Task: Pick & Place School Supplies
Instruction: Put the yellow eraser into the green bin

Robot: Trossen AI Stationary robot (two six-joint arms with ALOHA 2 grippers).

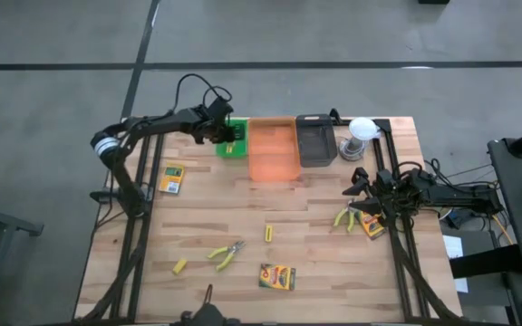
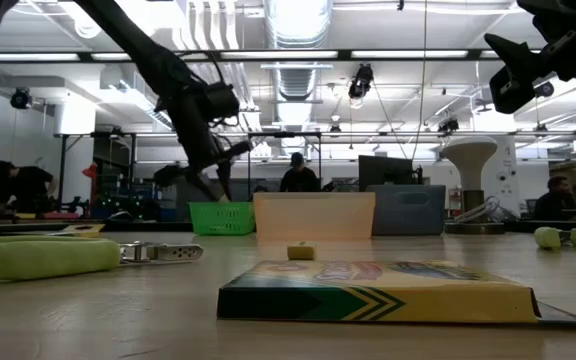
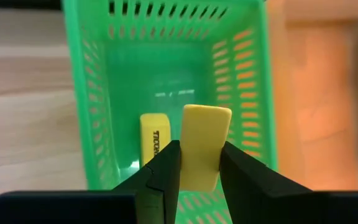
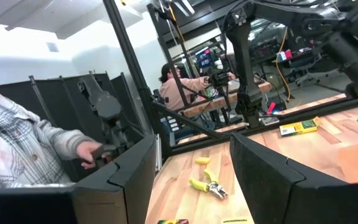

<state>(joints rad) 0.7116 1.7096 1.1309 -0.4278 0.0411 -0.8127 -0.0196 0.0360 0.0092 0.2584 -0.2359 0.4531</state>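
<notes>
Over the green tray [image 1: 232, 143], the left gripper [image 3: 199, 171] is clamped on a yellow block [image 3: 202, 144] and holds it just above the tray floor, where a second block [image 3: 153, 142] (some dark print on its face) already lies right beside the held one. So one block looks delivered and another seems about to join it.

Much remains on the table. Well away from that gripper lie two loose blocks [image 1: 268, 233] [image 1: 180, 266], pliers [image 1: 227, 254] and a crayon box [image 1: 277, 276]; another box [image 1: 172, 178] lies nearer the left arm's base. The right gripper [image 4: 191, 163] waits at the table's right edge, fingers apart and empty, with a second pliers [image 1: 344, 217] and a third box [image 1: 372, 225] just beside it. I judge the sorting barely begun.
</notes>
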